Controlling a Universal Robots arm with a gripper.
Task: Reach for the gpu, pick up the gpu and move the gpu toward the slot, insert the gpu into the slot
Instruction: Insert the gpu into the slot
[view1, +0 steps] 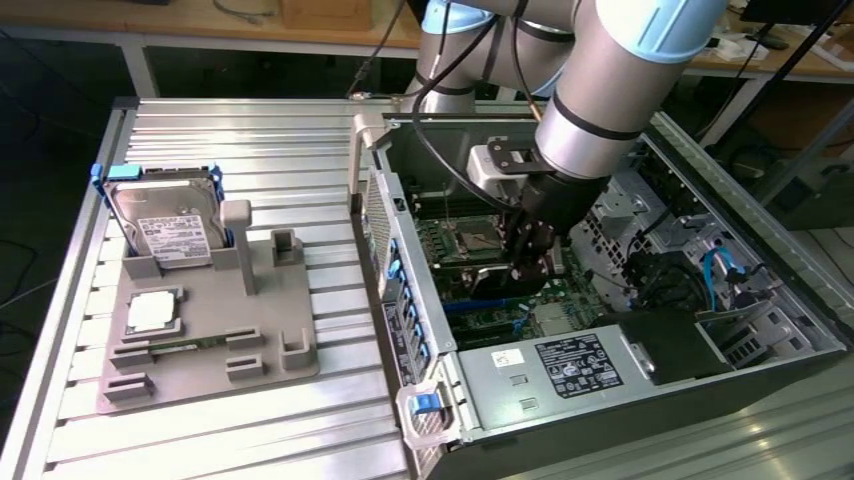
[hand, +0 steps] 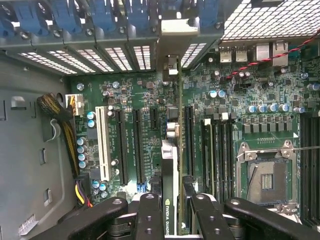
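Dark with a green board edge, the thin flat gpu (hand: 170, 165) stands on edge over the green motherboard (hand: 150, 100) inside the open grey metal computer case (view1: 380, 200).

I read the black two-fingered gripper (hand: 171, 202) as clamped on it: the fingers (hand: 150, 215) sit one on each side of the card, near its labelled end.

The card's silver end bracket points at the case's rear wall, in line with the row of blue plastic clips (hand: 75, 15).

In the wrist view the card runs between black connector strips. The long white connector (hand: 102, 145) is well off to one side and the square silver processor socket (hand: 265, 175) to the other.

The long narrow blue slot (view1: 467, 300) shows in the exterior view as a short blue strip just beside the gripper's tip. I cannot tell whether the card edge is seated in it.

On the exterior view's left, apart from the case, a grey fixture plate (view1: 267, 340) on the ribbed aluminium table (view1: 267, 130) carries a boxy silver hard drive (view1: 167, 225) and a small square silver chip (view1: 154, 310).
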